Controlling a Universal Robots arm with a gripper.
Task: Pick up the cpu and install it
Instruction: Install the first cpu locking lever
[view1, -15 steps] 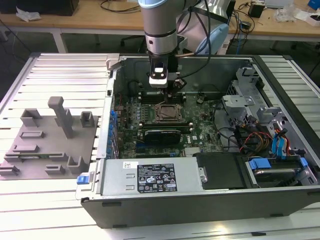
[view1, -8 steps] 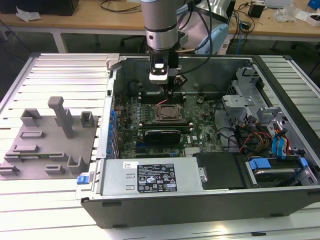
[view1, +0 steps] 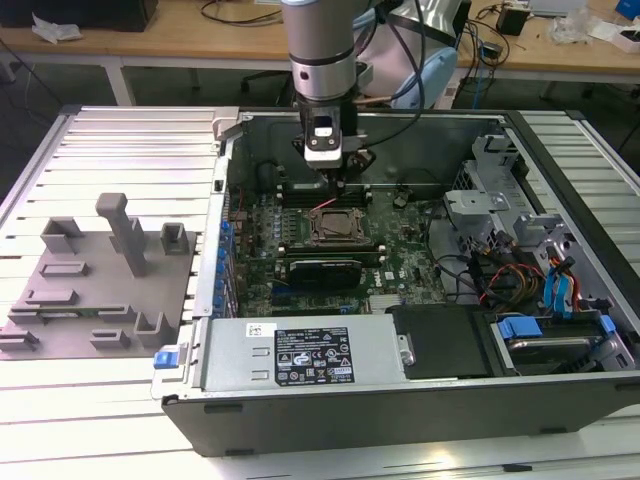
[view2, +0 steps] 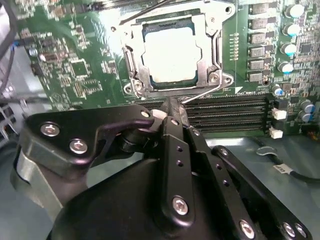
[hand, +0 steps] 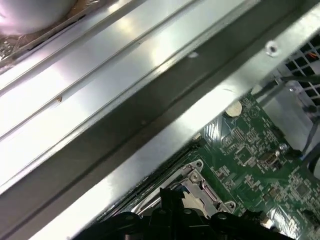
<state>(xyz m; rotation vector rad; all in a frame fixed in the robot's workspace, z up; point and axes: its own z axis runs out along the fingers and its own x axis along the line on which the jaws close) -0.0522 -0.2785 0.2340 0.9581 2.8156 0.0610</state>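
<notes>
The black pincer (view2: 167, 107) hovered, fingers seemingly pressed together, gripping nothing. Just beyond its tips, the thin silvery-white square cpu (view2: 171, 57) lay in the metal-framed socket (view2: 131, 62): light, stiff, fragile, probably best gripped by its edges.

Open computer case (view1: 420, 400) lying flat on a slatted metal table (view1: 120, 130), green motherboard (view1: 400, 250) exposed inside, with a labelled power supply (view1: 300, 355) along the near edge. Grey plastic tray (view1: 95, 290) resting on the table at the exterior view's left, beside the case. Wooden desks (view1: 200, 45) behind.
</notes>
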